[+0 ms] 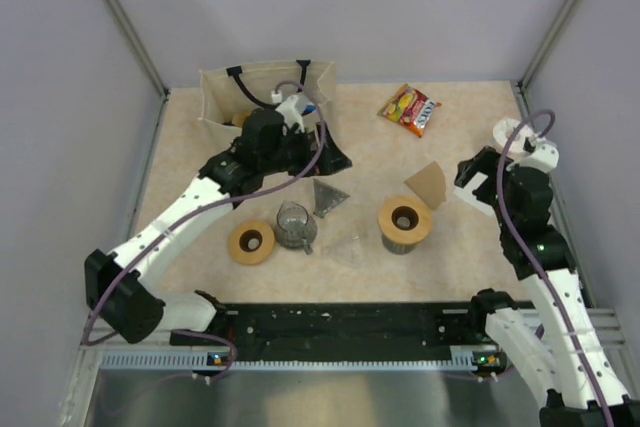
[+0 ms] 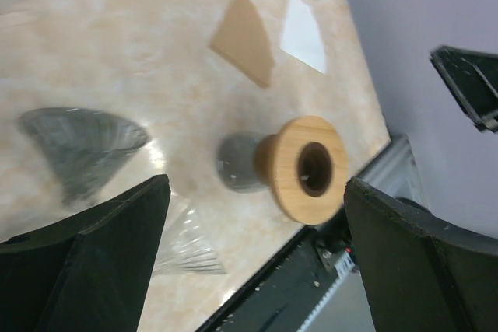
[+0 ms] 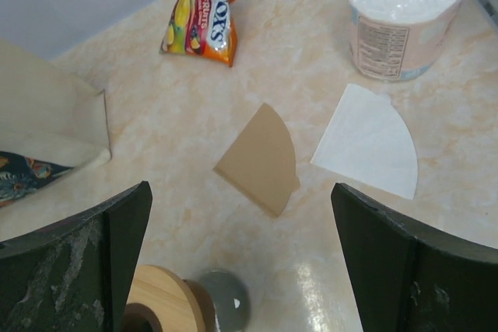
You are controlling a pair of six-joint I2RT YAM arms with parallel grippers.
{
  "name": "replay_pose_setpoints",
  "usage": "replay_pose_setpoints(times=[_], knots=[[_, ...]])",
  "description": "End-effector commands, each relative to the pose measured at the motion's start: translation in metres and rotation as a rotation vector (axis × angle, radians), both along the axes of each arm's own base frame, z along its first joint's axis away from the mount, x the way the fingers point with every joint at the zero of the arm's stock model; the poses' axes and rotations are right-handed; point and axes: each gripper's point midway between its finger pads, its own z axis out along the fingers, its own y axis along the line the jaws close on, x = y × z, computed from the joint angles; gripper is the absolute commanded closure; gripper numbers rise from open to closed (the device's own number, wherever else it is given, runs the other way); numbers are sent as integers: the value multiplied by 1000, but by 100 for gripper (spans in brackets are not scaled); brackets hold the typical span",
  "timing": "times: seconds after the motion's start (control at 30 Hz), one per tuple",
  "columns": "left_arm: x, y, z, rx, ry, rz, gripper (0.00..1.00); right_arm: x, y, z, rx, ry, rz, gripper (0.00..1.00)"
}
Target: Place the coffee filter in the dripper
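A: At centre?
B: Flat on the desk point(image 3: 156, 114), a brown filter point(image 3: 261, 159); a white filter point(image 3: 369, 141) just beside, at three.
A: Round the edges?
B: At one a paper roll point(image 3: 405, 13), at eleven a candy packet point(image 3: 204, 22), at nine a cream bag point(image 3: 47, 122), at seven the dripper point(image 3: 167, 301).
A: And the fingers point(image 3: 408, 270)?
B: Spread wide, at eight and four.

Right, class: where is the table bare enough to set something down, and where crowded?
Bare: the back strip between the beige fabric tote bag and the orange sweet packet; the near-right patch between the wooden-ringed grey dripper and the right arm. Crowded: the middle row, tan wooden ring to clear glass cup to dripper.
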Motion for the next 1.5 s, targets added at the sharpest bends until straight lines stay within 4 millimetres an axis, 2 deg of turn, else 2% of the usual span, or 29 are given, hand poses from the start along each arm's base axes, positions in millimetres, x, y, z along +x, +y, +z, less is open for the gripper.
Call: replay_pose_setpoints(times=[0.0,0.17,0.27,0.37,0.6,0.7,0.87,1.1,1.3,1.47], knots=[[28,70,-10,39,-61,285,1,9,22,-1,69,76,89,1],[37,133,-28,36,-41,474,1,22,37,-48,116,278,125,1],[38,149,-36,62,-51,529,1,30,38,-79,119,388,104,1],[40,152,-40,69,-65,527,1,39,36,-105,102,465,76,3],[45,156,-51,76,-51,532,1,76,25,-136,14,499,30,7],[46,158,-54,82,-46,536,1,92,26,-150,5,515,29,10],[46,166,-55,93,-42,563,1,108,32,-174,13,579,42,19],[45,172,-53,94,-51,580,1,111,32,-198,8,638,32,25],[43,177,-52,103,-55,597,1,104,33,-217,12,693,41,30],[43,181,-51,106,-57,611,1,101,33,-226,11,723,38,39]])
